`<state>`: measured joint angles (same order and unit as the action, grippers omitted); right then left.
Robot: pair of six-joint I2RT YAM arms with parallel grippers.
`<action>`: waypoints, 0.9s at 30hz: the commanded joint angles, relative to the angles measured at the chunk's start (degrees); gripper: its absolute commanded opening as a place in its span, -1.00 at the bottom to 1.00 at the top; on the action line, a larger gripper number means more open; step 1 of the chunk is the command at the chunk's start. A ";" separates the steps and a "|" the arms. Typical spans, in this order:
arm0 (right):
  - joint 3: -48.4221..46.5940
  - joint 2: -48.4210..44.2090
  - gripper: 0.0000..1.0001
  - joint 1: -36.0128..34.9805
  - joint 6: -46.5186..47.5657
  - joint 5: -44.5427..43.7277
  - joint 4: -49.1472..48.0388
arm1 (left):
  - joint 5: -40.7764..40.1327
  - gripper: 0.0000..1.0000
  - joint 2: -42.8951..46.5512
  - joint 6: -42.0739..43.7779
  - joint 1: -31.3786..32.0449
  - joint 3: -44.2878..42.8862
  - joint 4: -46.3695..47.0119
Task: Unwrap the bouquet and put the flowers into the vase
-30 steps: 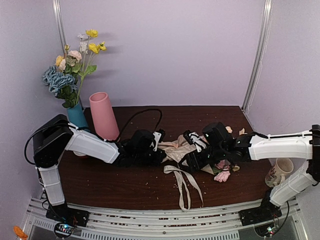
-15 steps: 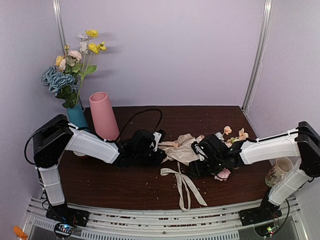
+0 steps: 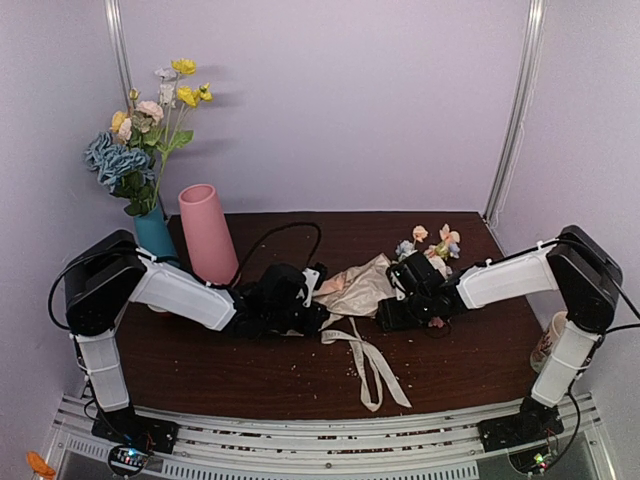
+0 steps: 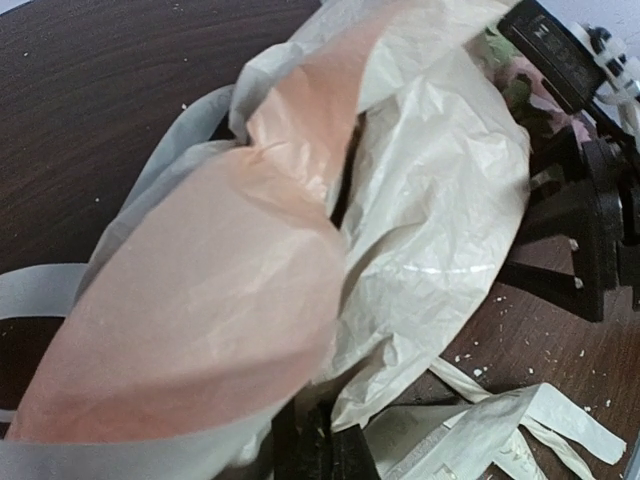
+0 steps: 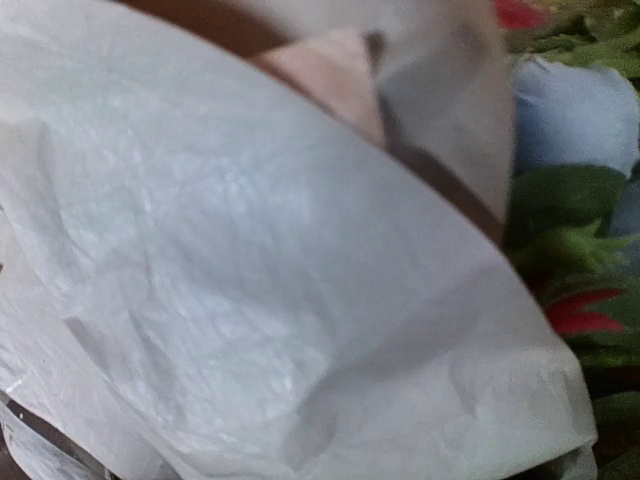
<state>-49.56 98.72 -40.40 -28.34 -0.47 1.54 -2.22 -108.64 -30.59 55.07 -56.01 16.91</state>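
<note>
Clamping the peach paper tight, the left gripper faces the right gripper, its jaws' state hidden, flowers just beyond.

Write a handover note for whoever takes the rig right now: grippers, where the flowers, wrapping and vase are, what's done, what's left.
Left gripper: shut, pinching the left end of the paper wrap, low over the table.
Right gripper: at the wrap's right end; the paper hides how its jaws stand, so the grip is unclear.
Flowers: heads show behind the right gripper; stems hidden.
Ribbon: untied, loose on the table in front.
Vase: upright at back left, no flowers in it.
Done: ribbon off.
Left: free the flowers and put them in the vase.
</note>
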 commanded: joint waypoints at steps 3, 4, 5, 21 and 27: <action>-6.58 6.29 0.32 3.66 2.35 -0.87 0.76 | 2.38 -1.00 0.14 -1.17 -0.14 -0.67 3.21; -7.62 6.80 0.32 4.07 2.67 -0.72 1.32 | 2.61 -1.00 0.08 -1.12 -0.09 -1.08 2.97; -8.25 6.79 0.31 4.44 3.23 -0.61 1.96 | 2.63 -0.92 0.29 -0.96 -0.13 -1.44 2.51; -0.30 -14.75 0.44 5.16 5.66 3.62 13.02 | -13.72 0.89 14.36 15.46 -1.50 -9.86 -20.43; -0.24 -21.52 0.47 5.22 6.19 2.77 13.98 | -8.44 0.77 9.36 19.88 -4.51 -12.54 -23.18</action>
<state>-50.52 80.49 -35.24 -22.85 2.42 13.21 -12.27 -95.26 -15.94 52.64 -67.31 -1.02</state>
